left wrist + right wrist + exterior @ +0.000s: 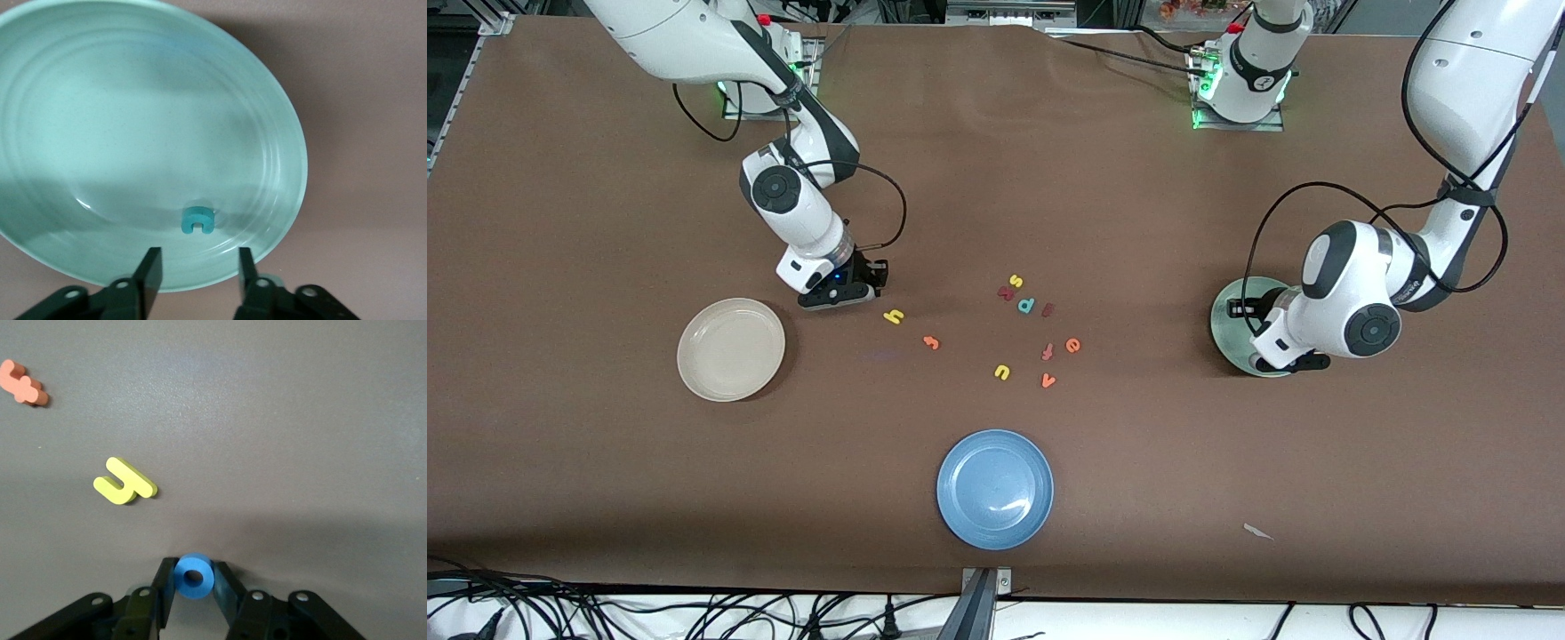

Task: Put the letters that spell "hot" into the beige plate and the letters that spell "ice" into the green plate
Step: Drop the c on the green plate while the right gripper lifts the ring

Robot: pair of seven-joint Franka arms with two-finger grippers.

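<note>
Left arm's wrist covers most of the green plate (1232, 307) in the front view, so the teal c (198, 220) in it only shows up in the left wrist view. Blue o (194, 575) is hidden under the right gripper (852, 292) there too.

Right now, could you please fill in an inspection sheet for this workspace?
Surface: brown table, a small pale scrap near its front edge.
Job's things: teal c lies in the green plate; beige plate holds nothing; yellow h, orange t, orange e and dark red i lie on the table.
Clutter: blue plate; spare letters among the cluster.
Claws: right claw is closing on the blue o at the table; left claw is open over the green plate.
Cables: black cables loop along both arms.
Surroundings: loose cables at the table's front edge.
</note>
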